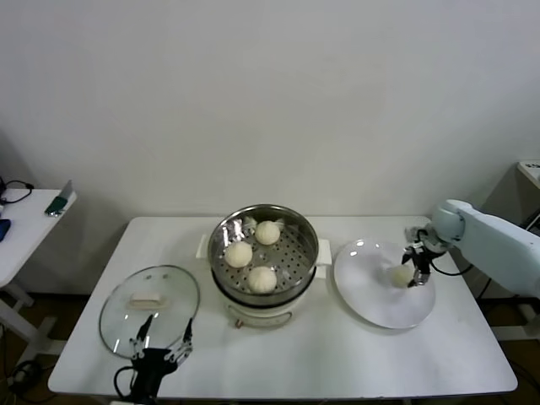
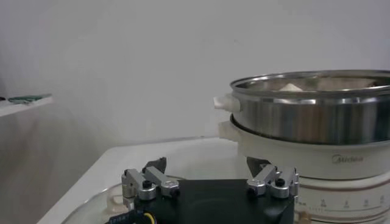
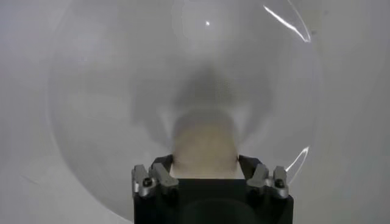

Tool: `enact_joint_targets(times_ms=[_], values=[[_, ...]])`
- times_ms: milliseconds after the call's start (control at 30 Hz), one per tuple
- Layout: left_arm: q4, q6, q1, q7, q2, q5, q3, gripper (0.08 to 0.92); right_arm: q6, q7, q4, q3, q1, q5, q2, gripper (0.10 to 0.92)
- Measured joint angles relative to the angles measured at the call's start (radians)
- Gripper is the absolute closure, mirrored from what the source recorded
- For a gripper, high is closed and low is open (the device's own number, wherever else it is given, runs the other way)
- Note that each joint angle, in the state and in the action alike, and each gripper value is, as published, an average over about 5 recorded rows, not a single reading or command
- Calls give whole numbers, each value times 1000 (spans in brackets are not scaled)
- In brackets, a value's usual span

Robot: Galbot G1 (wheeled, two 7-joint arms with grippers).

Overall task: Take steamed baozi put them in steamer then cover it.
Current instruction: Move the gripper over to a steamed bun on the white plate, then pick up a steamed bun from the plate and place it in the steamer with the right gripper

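Three steamed baozi (image 1: 268, 232) lie on the perforated tray of the steel steamer (image 1: 308, 232) at the table's middle. Another baozi (image 1: 401, 275) (image 3: 204, 143) sits on the white plate (image 1: 371, 295) to the right. My right gripper (image 1: 411, 274) (image 3: 204, 161) is down over that bun, its fingers closing in on both sides of it. The glass cover (image 1: 149, 310) with its cream handle lies flat on the table at the left. My left gripper (image 1: 163, 331) (image 2: 207, 164) hangs open just over the cover's near edge, holding nothing, with the steamer (image 2: 311, 115) ahead of it.
The white plate (image 3: 109, 91) holds only that one bun. A small side table (image 1: 25, 219) with dark items stands far left. The table's front edge runs close below the cover and plate.
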Motion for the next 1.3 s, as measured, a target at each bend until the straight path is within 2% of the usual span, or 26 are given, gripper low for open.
enact_joint_targets(times_ms=[300, 667, 900, 1300], values=[[-6, 2, 0, 0, 1, -1, -1, 177, -34, -1, 102, -114, 139, 96, -27, 342], [-3, 8, -9, 1, 11, -6, 6, 177, -118, 1, 351, -411, 598, 430, 51, 347], [5, 11, -22, 2, 14, -10, 10, 177, -192, 46, 494, -471, 751, 604, 154, 347], [15, 7, -15, 2, 27, -16, 2, 177, -288, 160, 575, -506, 717, 660, 317, 347]])
